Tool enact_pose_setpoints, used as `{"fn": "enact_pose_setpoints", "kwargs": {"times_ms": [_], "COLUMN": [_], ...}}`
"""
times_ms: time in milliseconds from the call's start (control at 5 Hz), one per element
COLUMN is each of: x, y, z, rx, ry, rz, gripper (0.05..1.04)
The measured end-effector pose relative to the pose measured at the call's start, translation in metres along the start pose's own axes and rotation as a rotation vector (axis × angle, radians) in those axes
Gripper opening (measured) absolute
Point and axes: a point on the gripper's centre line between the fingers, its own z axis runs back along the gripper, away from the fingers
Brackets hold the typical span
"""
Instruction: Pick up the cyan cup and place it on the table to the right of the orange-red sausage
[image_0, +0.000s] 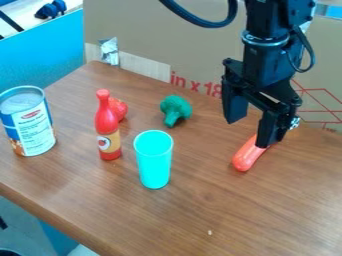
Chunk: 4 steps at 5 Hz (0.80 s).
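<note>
Near the spread-fingered end effector (249, 134), the sausage (247, 156) looks light, perhaps slick — best gripped across its middle.

Tabletop (267, 215): wood-look, brown grain, smooth, soft sheen. Can (30, 122): metal, paper-like label. Cup (153, 162): smooth plastic look. Bottle (107, 122): glossy plastic look. Broccoli (175, 109): matt, bumpy head. Backdrop (160, 30): matt cardboard. Foil scrap (109, 52): shiny, crinkled.
</note>
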Motion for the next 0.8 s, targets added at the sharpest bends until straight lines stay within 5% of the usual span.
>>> {"fn": "enact_pose_setpoints", "kwargs": {"times_ms": [200, 800], "x": [-0.003, -0.056], "y": [0.0, 0.045], "z": [-0.01, -0.011], "rx": [-0.003, 0.13], "ry": [0.034, 0.142], "rz": [0.0, 0.014], "gripper": [1.005, 1.005]}}
